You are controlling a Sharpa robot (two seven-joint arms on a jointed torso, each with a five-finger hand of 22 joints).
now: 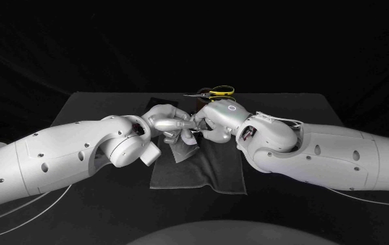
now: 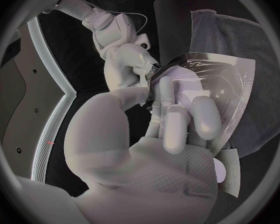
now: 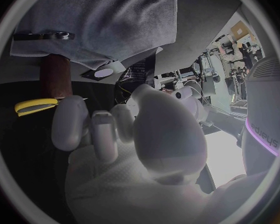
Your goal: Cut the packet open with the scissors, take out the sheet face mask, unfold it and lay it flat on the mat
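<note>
The bench (image 1: 97,107) carries a dark mat (image 1: 211,172) at its middle, and both arms meet well above the mat. The left hand (image 1: 168,122) and the right hand (image 1: 217,122) are almost touching there, with the packet (image 2: 209,79) between them. It is off the mat, held up in the air, and the mat shows behind it in the left wrist view.

The scissors (image 1: 216,92) lie by the mat's far edge, well apart from both hands. From that we judge the cutting is over and the step in hand is getting the sheet mask out of the packet. We cannot see the cut itself, and no mask shows outside the packet yet.

The left hand's fingers (image 2: 205,117) are clamped on the packet, lying flat across its face, the thumb beside them. The right hand's fingertips (image 2: 145,64) are drawn together on the packet's edge, just beyond the left fingers. Whether they also have the mask's edge in that pinch, we cannot tell.

Next, we think, the right fingers must catch the mask alone and draw it away while the left hand holds the packet steady. A pinch that takes the foil too would pull on the packet and free nothing.
</note>
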